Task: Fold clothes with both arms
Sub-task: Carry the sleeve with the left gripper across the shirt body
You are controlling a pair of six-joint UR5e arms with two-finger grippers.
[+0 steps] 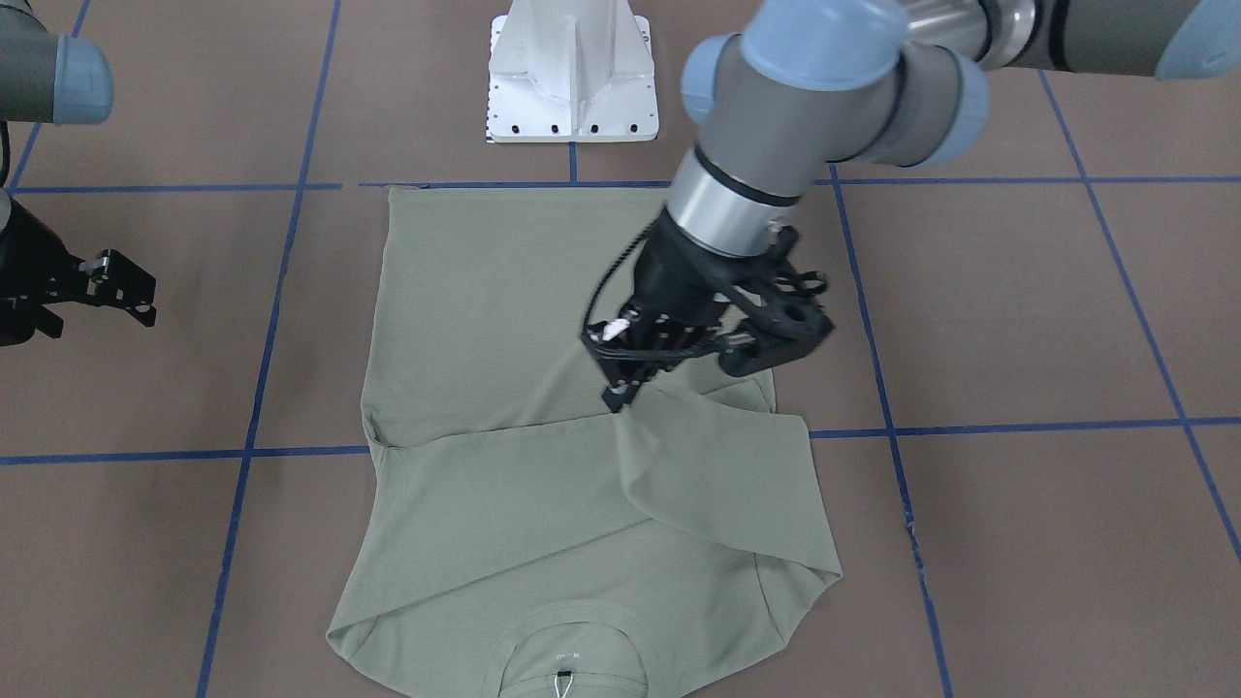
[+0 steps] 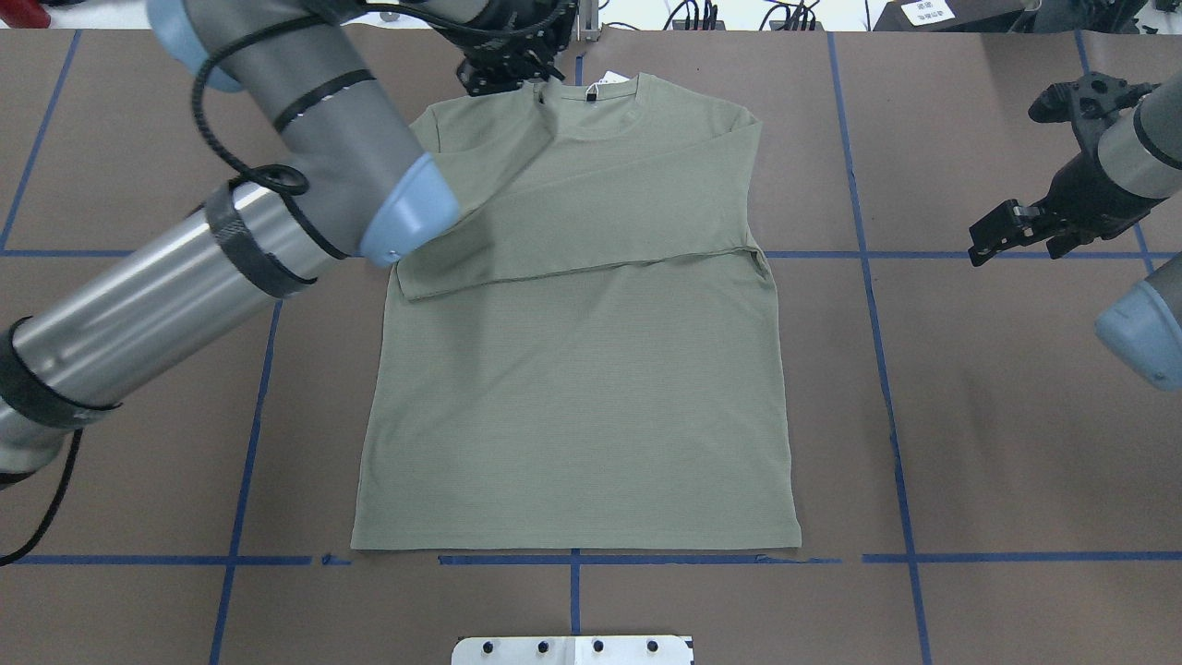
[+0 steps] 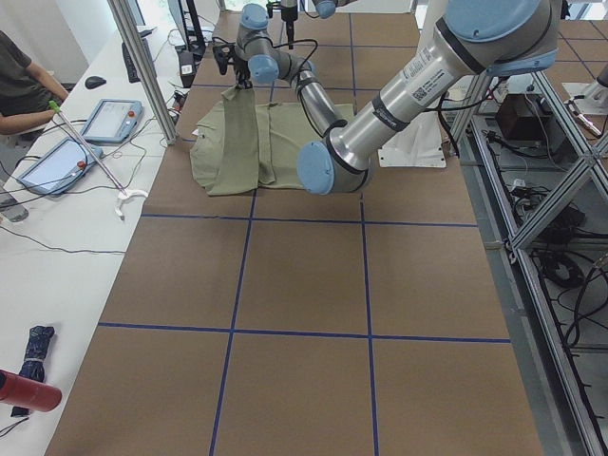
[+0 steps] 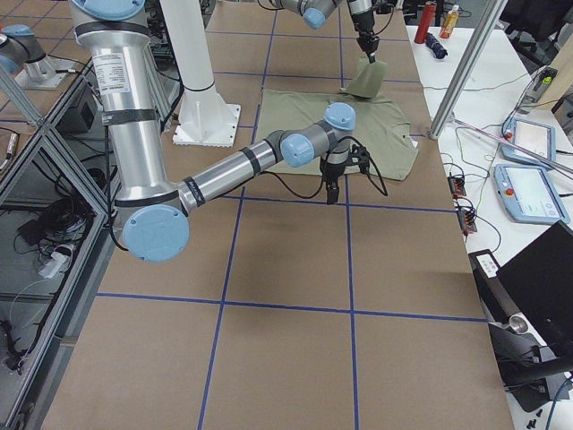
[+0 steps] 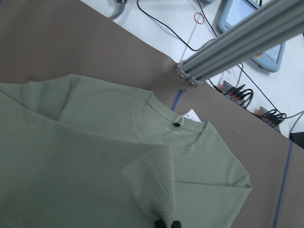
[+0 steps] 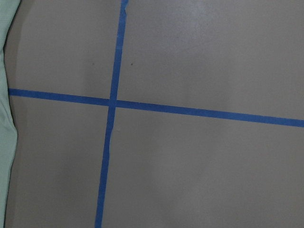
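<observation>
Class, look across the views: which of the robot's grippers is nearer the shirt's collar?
Left. The left gripper pinches a sleeve above the shirt itself, short of the collar. The right gripper hangs beyond the shirt's side edge, over bare table.

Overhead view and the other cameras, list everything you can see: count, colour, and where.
shirt: one, sage green, mid-table, one sleeve folded across, the other lifted.
hang tag: one, white, at the collar.
tape lines: several, blue, gridding the table.
pedestal base: one, white, at the table's robot edge.
tablets: two, grey-blue, on the side bench.
person: one, at that bench.
left gripper: one, black, shut on the shirt's sleeve cuff.
right gripper: one, black, open, over the table beside the shirt.
</observation>
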